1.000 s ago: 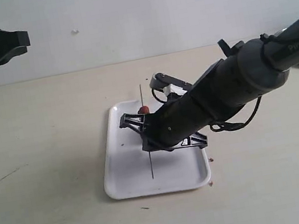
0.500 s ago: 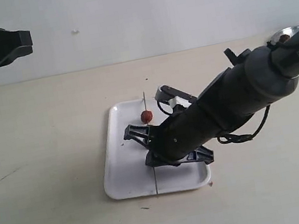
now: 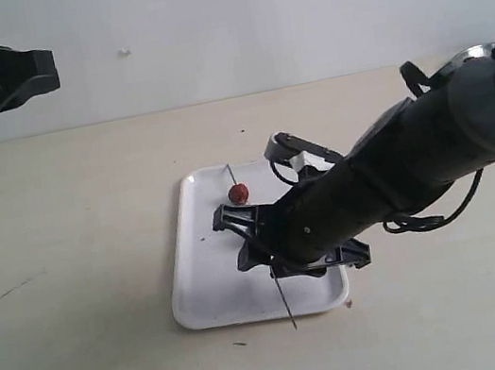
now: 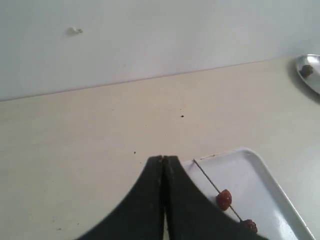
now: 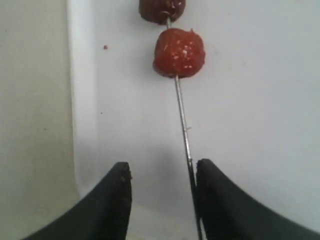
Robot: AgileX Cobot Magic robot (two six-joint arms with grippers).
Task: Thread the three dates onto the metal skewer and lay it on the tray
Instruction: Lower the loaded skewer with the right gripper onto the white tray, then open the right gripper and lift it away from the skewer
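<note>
Exterior: beige table (image 3: 84,348) with a few dark scuffs, plain white wall (image 3: 248,22) behind with one small speck (image 3: 122,52) on it. White tray (image 3: 199,289) sits mid-table. The skewer (image 3: 287,310) runs slantwise across the tray, and its near tip sticks out past the near rim over the table. One of the dates (image 3: 239,193) shows on it near the far end. The right arm (image 3: 398,168) comes in low from the right and covers the tray's right half and the middle of the skewer. The right claw (image 3: 234,240) is down over the tray with fingers spread. The left claw (image 3: 41,73) is up at far left, well apart from the tray. The shiny plate (image 3: 483,50) peeks out behind the right arm at the table's far right.

Left wrist: same table (image 4: 75,140) and wall (image 4: 175,35), speck (image 4: 75,31) visible. Left claw (image 4: 163,165) has fingers pressed together, holding nothing. Its fingers hide part of the tray (image 4: 265,175). Skewer (image 4: 205,172) lies across the tray with two dates (image 4: 224,199) on it, spaced a little apart. Plate (image 4: 310,75) at the edge has a dark fruit (image 4: 306,70) on it.

Right wrist: tray rim (image 5: 82,100), with a table strip (image 5: 30,100) beside it. Right claw (image 5: 162,185) fingers are apart, not clamping. Skewer (image 5: 181,115) passes through the gap, right alongside one finger; contact can't be told. Two dates (image 5: 179,52) are threaded, nearly touching. A third can be seen in the left wrist view.
</note>
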